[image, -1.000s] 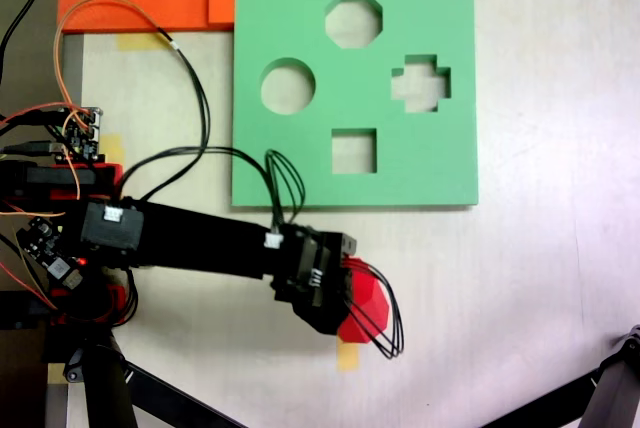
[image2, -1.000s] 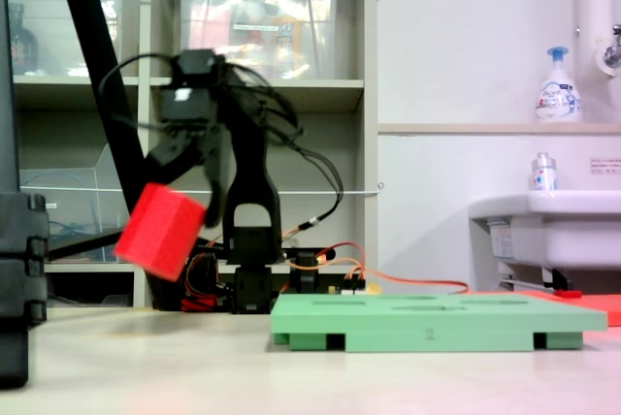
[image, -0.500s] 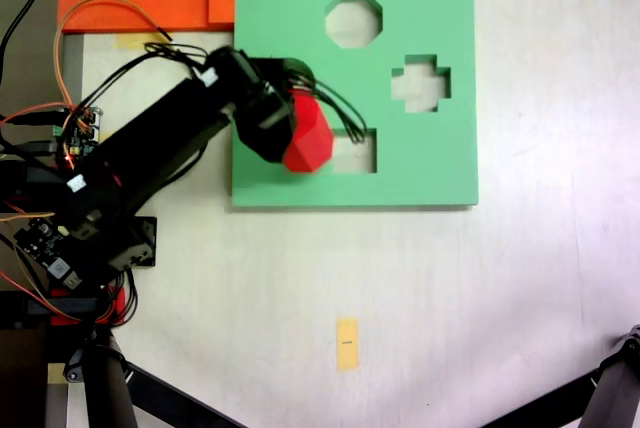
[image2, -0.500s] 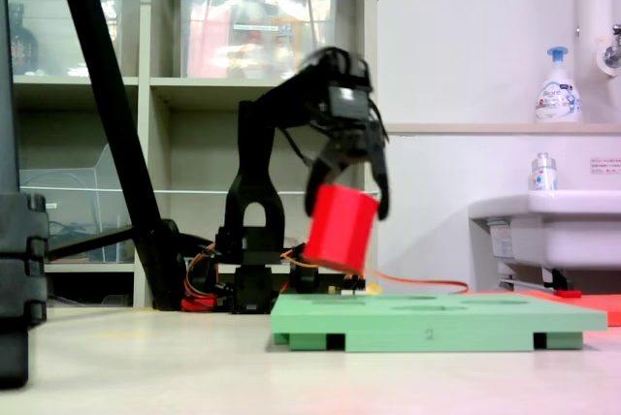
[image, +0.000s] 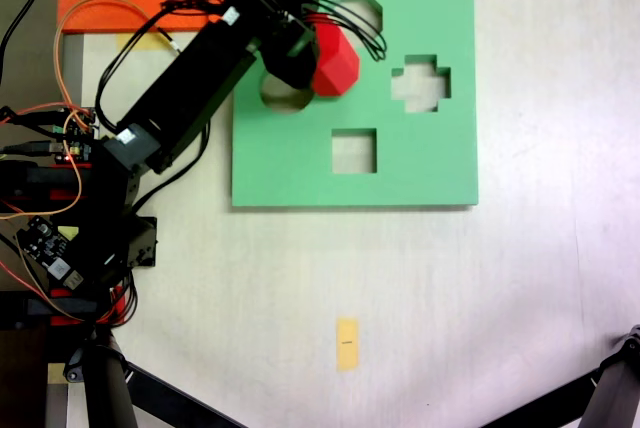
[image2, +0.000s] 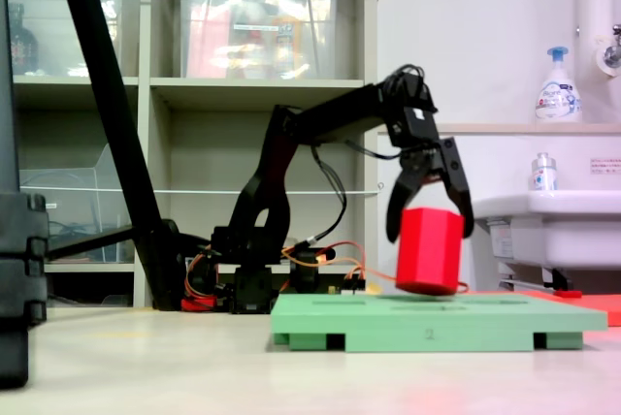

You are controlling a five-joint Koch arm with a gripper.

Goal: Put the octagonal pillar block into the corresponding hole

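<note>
The end effector (image2: 430,204) is clamped on the octagonal pillar block (image2: 429,250), one black finger down each side of the red prism. In the second exterior view the block hangs upright just above the green foam board (image2: 439,322), apparently not touching it. In the first exterior view the block (image: 333,60) sits between the round cutout (image: 287,94) and the corresponding hole (image: 360,12), overlapping the hole's lower left edge. The board lies on the pale worktop (image: 520,288).
</note>
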